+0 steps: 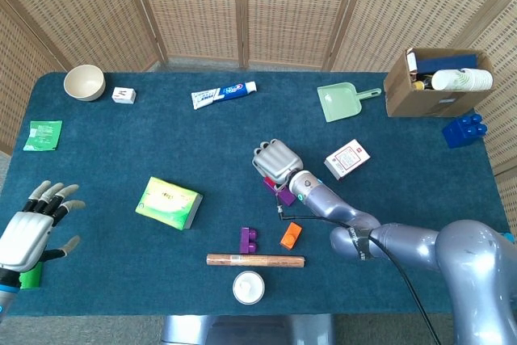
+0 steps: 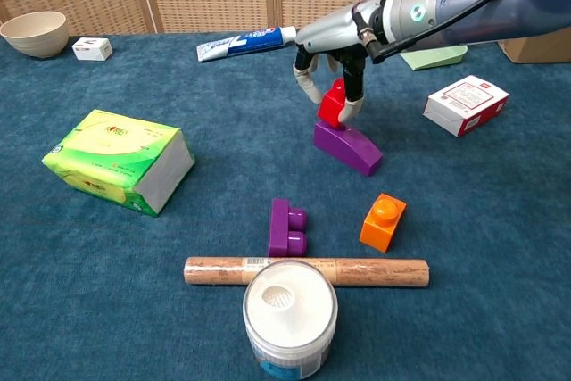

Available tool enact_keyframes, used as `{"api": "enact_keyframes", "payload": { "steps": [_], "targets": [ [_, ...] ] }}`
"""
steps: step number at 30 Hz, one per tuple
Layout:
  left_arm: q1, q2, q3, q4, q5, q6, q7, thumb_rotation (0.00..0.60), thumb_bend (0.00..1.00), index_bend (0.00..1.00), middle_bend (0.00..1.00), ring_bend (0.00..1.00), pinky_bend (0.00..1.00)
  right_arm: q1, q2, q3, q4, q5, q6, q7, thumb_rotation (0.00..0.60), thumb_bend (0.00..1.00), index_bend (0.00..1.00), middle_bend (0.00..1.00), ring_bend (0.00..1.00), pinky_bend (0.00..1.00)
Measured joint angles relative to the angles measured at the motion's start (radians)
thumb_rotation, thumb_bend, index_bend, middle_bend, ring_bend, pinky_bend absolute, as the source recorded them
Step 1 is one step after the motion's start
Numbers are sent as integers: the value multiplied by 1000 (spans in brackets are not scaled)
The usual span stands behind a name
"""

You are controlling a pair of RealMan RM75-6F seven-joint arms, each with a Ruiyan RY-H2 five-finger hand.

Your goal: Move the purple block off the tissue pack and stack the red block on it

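Note:
My right hand (image 2: 332, 58) (image 1: 277, 161) pinches the red block (image 2: 334, 103) from above, between thumb and fingers. The red block's lower edge meets the far end of the sloped purple block (image 2: 348, 147) (image 1: 276, 189), which lies on the blue table cloth right of centre. The green tissue pack (image 2: 120, 160) (image 1: 170, 203) lies apart to the left with nothing on top. My left hand (image 1: 32, 230) hovers at the table's near left edge, fingers spread and holding nothing; the chest view does not show it.
A studded purple block (image 2: 287, 227), an orange block (image 2: 383, 220), a brown roll (image 2: 306, 271) and a white-lidded jar (image 2: 290, 314) lie near the front. A red-white box (image 2: 466, 103), toothpaste (image 2: 248, 42), a green dustpan (image 1: 343, 101) and a cardboard box (image 1: 440, 82) sit further back.

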Motion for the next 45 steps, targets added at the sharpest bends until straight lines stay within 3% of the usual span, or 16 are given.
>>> {"api": "enact_keyframes", "payload": {
  "steps": [19,28,39,45],
  "targets": [
    [5,-5,3,15,1,2,-15,600,329,279,149,106,0,39,-13,-38,16,69,-24,-36,600,217,627,274,185,293],
    [7,-5,4,21,1,4,-22,600,329,279,149,106,0,54,-4,-50,12,106,-17,-39,600,214,575,271,170,293],
    [6,-5,4,18,6,6,-19,600,330,277,149,106,0,55,11,-60,-1,114,-8,-34,600,206,365,248,161,293],
    [8,-3,6,14,9,10,-19,600,329,276,149,106,0,55,19,-69,-10,123,-7,-34,600,206,332,233,149,293]
  ]
}}
